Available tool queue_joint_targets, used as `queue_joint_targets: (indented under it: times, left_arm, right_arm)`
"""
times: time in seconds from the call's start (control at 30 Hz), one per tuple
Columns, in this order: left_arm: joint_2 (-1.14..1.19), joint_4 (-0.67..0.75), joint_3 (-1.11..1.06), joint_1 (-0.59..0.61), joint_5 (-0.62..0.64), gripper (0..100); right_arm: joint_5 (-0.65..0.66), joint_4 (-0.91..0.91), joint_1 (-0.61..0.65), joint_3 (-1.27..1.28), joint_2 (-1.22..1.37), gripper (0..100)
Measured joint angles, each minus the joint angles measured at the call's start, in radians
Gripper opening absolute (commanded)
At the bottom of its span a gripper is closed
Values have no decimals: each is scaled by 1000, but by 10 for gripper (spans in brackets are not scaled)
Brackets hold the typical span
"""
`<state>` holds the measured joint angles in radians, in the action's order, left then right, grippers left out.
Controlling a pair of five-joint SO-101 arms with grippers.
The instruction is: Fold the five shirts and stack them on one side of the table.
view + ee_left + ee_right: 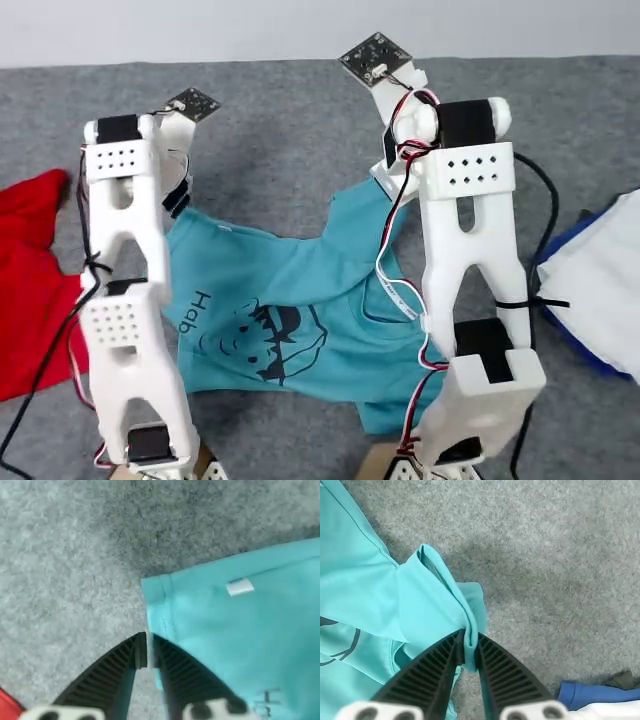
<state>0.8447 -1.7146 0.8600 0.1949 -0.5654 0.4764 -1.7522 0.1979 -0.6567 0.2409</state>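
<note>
A teal shirt [300,290] with a dark print lies spread on the grey cloth between my two arms. My left gripper [177,198] is at the shirt's far left corner. In the left wrist view, the left gripper [149,652] is slightly open at the hem of the teal shirt [240,630], next to a small white tag [240,587]. My right gripper [392,178] is at the far right part of the shirt. In the right wrist view, the right gripper [470,650] is shut on a bunched fold of the teal shirt [360,595], which is lifted slightly off the cloth.
A red shirt [30,270] lies crumpled at the left edge; a sliver of this red shirt [7,705] lies near the left gripper. At the right edge a white shirt [600,280] rests on a blue shirt [603,366]. Bare grey cloth [280,120] lies beyond the teal shirt.
</note>
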Motion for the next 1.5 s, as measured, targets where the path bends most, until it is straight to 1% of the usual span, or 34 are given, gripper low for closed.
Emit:
queue_joint_targets:
  times: [0.1,0.17,0.27,0.33,0.53,0.73,0.8,0.93,1.03,1.1,1.2,1.33,1.43,1.5]
  left_arm:
    - [61,-9,100,0,-3,184]
    - [77,-9,127,-2,-35,184]
    - [104,-9,135,-17,-84,185]
    - [130,-9,135,-23,-94,185]
    - [226,6,137,-21,-106,185]
    - [255,28,193,-18,-112,180]
    - [264,29,203,-18,-112,155]
    - [267,29,204,-21,-112,60]
    - [270,29,204,-35,-112,29]
    - [275,28,204,-41,-133,0]
    - [276,12,204,-46,-157,2]
    - [278,-9,250,-48,-157,2]
    - [238,-11,299,-48,-129,2]
    - [166,-11,325,-48,-94,2]
  right_arm:
    - [0,0,0,0,0,11]
    - [0,0,0,0,0,11]
    - [0,0,0,0,0,11]
    - [0,0,0,0,0,11]
    - [0,0,0,0,0,11]
    - [0,0,0,0,0,11]
    - [0,0,0,0,0,11]
    - [0,0,0,0,0,11]
    - [0,0,0,0,0,11]
    - [0,0,0,0,0,11]
    - [0,0,0,0,0,11]
    - [0,0,2,0,-3,11]
    - [0,0,2,2,-44,11]
    - [0,0,2,2,-83,11]
